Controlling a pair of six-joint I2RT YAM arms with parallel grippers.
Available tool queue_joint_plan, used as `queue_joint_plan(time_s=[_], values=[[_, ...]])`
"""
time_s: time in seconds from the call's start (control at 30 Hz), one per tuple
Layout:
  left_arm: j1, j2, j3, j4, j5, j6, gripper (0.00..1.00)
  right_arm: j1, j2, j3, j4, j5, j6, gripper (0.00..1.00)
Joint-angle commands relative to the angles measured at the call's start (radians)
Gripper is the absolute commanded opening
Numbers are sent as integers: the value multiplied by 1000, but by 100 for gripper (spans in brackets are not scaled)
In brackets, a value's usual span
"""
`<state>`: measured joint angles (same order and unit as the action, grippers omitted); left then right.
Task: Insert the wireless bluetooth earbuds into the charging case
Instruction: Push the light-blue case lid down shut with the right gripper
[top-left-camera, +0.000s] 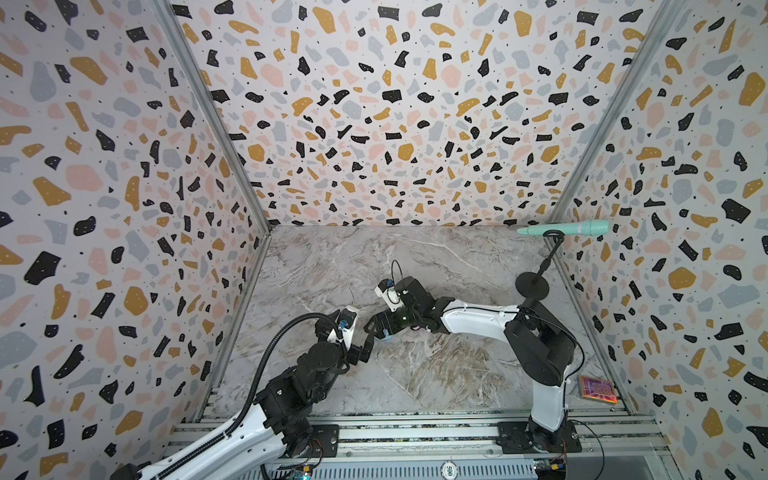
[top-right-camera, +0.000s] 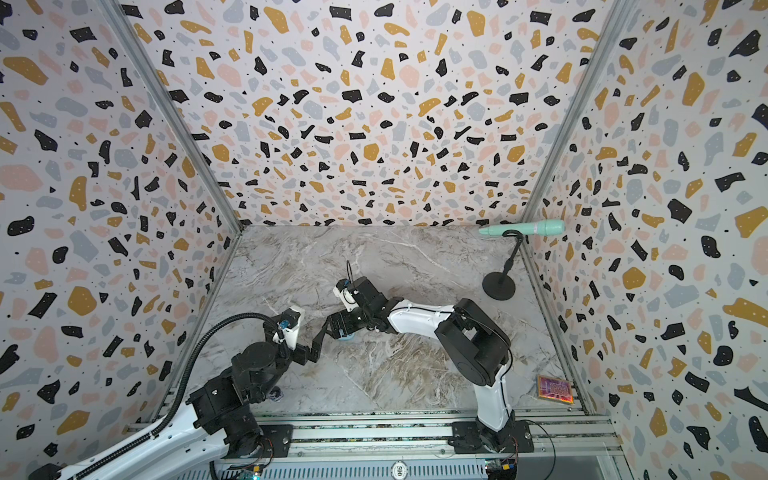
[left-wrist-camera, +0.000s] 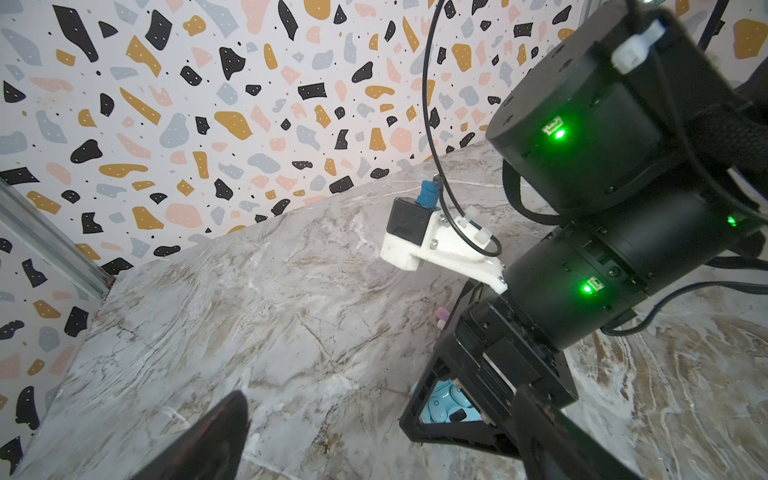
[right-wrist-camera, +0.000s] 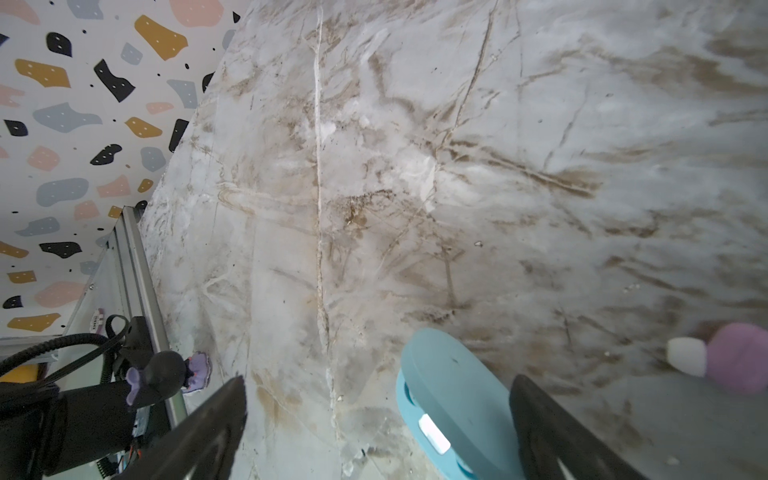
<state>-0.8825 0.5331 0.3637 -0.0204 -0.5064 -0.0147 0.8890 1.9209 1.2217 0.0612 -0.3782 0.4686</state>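
Two arms, one blue case, one mint microphone, one shiny card.

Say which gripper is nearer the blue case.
Right. The blue case lies inside the right gripper's open jaws; the left gripper is close beside it, not around it.

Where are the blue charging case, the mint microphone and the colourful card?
blue charging case (right-wrist-camera: 449, 390): right wrist view, its flat blue face.
mint microphone (top-left-camera: 582, 227): a top view, its thick end.
colourful card (top-left-camera: 598, 388): a top view, its centre.
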Motion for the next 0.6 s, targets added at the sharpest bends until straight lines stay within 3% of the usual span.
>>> queue_joint_plan(time_s=[0.0,0.57], values=[[3,-8,-14,43,-6,4,100,7,-60,-6,9,-3,5,99],[4,-10,-15,43,-4,4,100,22,-89,-31,20,2,21,99]])
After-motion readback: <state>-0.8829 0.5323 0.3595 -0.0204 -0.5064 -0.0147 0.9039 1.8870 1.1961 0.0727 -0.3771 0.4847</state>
